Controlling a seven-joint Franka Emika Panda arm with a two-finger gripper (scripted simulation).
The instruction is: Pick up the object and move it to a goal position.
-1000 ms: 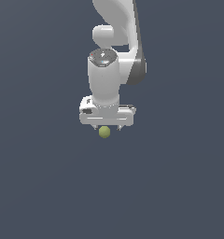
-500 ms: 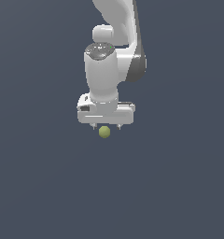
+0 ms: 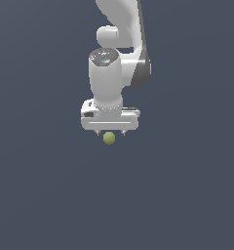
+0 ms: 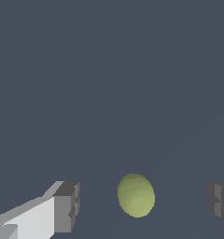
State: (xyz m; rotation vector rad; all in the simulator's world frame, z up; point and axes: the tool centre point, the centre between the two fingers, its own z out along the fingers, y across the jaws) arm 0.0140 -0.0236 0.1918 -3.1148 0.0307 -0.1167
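Observation:
The small yellow-green ball (image 3: 109,138) lies on the dark grey floor, right under my white gripper (image 3: 109,133). In the wrist view the ball (image 4: 136,195) sits between my two grey fingertips (image 4: 66,207), with a gap on each side. The gripper (image 4: 142,205) is open and touches nothing. In the exterior view the gripper's body hides most of the fingers, so only their short tips show beside the top of the ball.
The plain dark grey floor (image 3: 187,195) spreads all around. The white arm (image 3: 119,29) rises from the gripper toward the top of the exterior view. No other object shows.
The wrist has shifted and turned slightly above the ball. The gripper stays open just over the ball, and the ball has not moved.

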